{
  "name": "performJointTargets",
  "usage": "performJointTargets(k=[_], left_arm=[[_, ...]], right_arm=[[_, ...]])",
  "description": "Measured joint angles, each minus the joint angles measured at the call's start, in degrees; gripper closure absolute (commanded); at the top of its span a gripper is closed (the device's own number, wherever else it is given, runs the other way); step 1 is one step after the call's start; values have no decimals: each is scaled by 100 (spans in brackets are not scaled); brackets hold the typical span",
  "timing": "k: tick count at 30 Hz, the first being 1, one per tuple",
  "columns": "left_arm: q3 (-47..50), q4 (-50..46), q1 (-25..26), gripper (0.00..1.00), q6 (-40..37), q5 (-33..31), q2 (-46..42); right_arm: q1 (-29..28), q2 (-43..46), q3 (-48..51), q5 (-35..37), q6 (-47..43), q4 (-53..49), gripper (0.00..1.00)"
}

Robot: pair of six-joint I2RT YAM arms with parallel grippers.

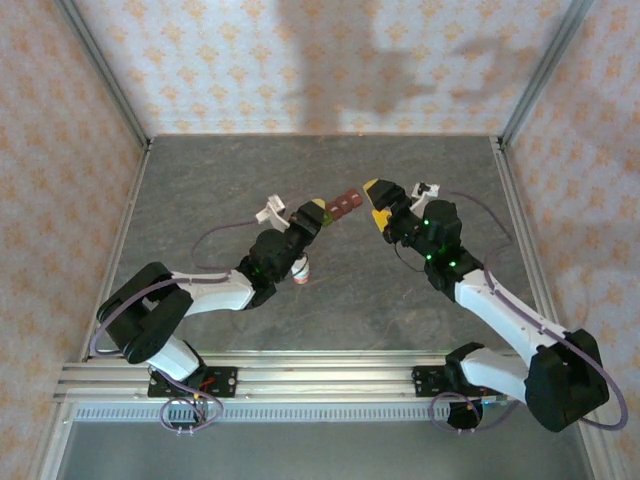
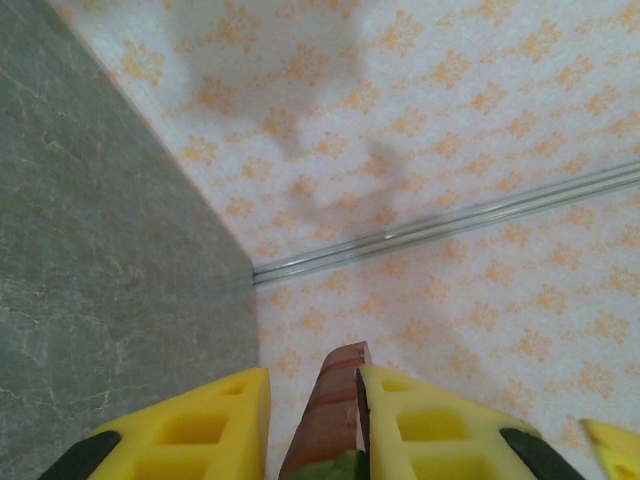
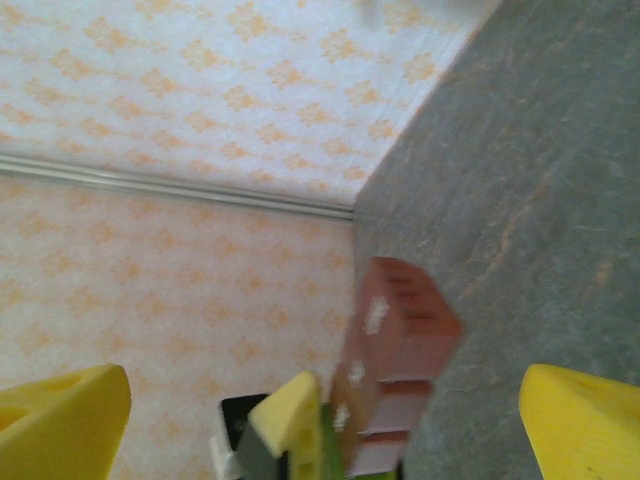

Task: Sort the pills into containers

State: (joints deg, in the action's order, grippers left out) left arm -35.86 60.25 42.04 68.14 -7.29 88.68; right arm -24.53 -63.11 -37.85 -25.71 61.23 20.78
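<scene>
Mid-frame in the top view, we clamp the containers (image 1: pixel 345 203) in our left jaws above the table (image 1: pixel 220 180), apparently steadying them for our wide-apart right jaws.

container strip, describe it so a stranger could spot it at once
At the middle of the grey table, between the two arms, the left tool grips the container strip. It is a short row of four tiny joined cubes, three red-brown and one green, unlike the white orange-based bottle by that arm.
</scene>
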Motion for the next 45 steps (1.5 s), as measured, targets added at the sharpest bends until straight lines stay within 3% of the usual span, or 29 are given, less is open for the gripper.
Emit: performJointTargets(k=[11, 23, 30, 36, 40, 45], left_arm=[[-7, 468, 719, 99, -319, -1040, 472], [-238, 625, 938, 98, -356, -1423, 737], [-262, 682, 970, 98, -374, -1486, 817], [-262, 680, 973, 96, -369, -1556, 822], [-262, 739, 973, 79, -348, -1593, 822], [-262, 758, 981, 34, -393, -1574, 822]], right_arm=[[-160, -199, 317, 50, 24, 55, 8], [-466, -529, 573, 70, 177, 660, 29], [-516, -887, 584, 63, 310, 1047, 48], [-533, -960, 581, 28, 352, 1373, 73], [-533, -960, 581, 22, 339, 1467, 88], [-533, -960, 562, 22, 205, 1423, 90]])
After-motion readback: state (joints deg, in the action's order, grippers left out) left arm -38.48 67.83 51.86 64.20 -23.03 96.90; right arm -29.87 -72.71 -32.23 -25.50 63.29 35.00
